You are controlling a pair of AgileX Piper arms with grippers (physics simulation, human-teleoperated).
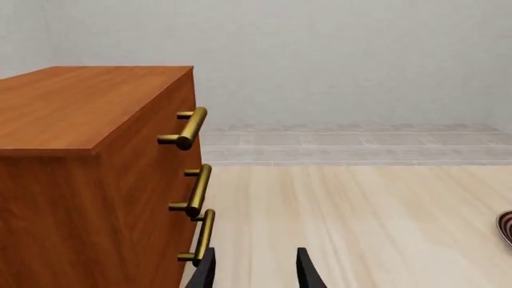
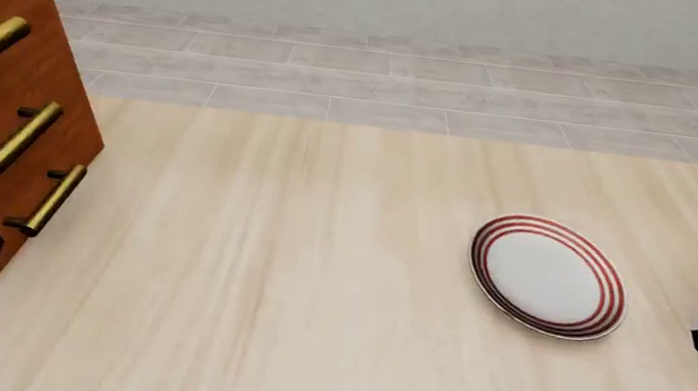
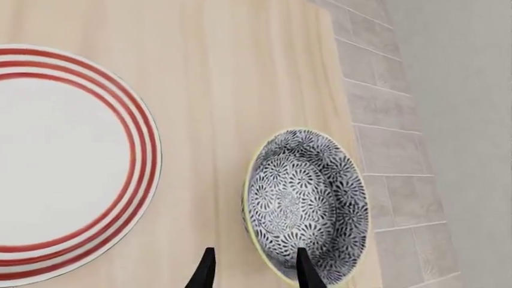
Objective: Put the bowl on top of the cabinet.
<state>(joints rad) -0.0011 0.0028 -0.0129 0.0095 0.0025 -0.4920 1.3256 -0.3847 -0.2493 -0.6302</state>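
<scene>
Bowl (image 3: 308, 207) at the surface's (image 2: 313, 280) edge, beside the plate (image 2: 548, 274).
Right jaws straddle its rim, parted; left jaws open, empty, near the cabinet (image 1: 80, 180).

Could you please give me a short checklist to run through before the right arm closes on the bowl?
1. Right gripper open: ok.
2. Gripper straddling the rim of the bowl, one finger inside, one outside: ok.
3. Bowl upright on the table: ok.
4. Plate apart from the bowl: ok.
5. Cabinet top bare where visible: ok.
6. Left gripper open beside the cabinet, away from the bowl: ok.
</scene>
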